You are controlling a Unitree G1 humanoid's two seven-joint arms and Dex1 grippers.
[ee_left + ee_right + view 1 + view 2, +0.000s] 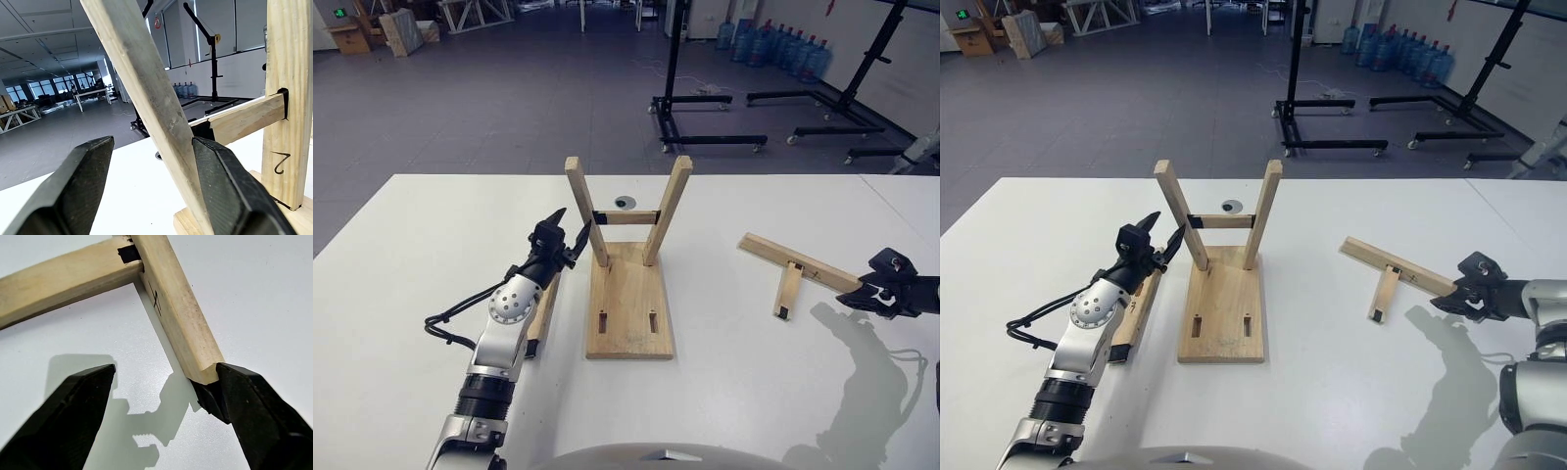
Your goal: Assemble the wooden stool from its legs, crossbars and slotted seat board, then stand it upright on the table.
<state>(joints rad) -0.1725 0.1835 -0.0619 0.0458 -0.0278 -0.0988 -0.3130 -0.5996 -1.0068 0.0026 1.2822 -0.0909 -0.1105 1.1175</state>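
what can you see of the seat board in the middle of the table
The seat board is a pale wooden rectangle lying flat on the white table. At its far end a left leg and a right leg stand up from it, leaning apart and joined by a crossbar. Two dark slots at its near end are empty. The left pincer is open beside the left leg.

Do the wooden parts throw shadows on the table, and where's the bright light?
Right wrist view: the loose leg throws a thin shadow on the white table along its side. Left wrist view: bright windows glow behind the upright legs.
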